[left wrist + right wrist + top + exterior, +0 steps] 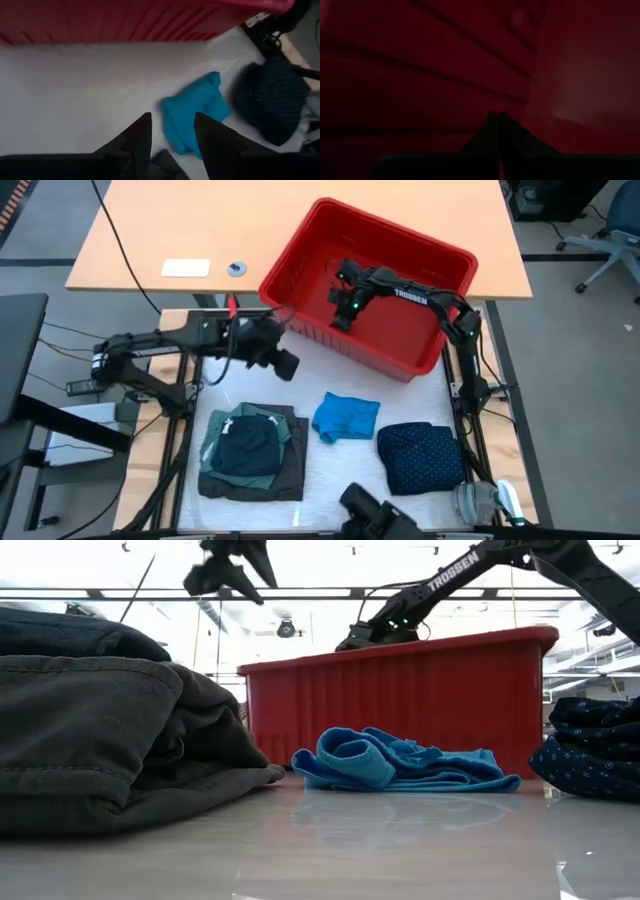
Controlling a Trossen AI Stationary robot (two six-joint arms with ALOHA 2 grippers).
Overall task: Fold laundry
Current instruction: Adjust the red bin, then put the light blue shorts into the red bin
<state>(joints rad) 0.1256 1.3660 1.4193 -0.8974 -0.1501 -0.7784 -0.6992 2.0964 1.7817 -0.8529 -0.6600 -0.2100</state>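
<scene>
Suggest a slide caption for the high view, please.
Right gripper reaches into the red basket; left gripper hovers above three folded piles.

On the white table you have three separate lots of laundry. Nearest the left arm's side lies a folded stack (250, 453): a charcoal grey piece (288, 472) at the bottom, a teal-green piece (222, 432) over it, and a plain dark garment (249, 445) on top. In the middle sits a bright blue garment (345, 418), loosely bunched and not squared. Just beside it, apart, lies a navy dotted piece (420, 455), folded into a rounded bundle.
</scene>
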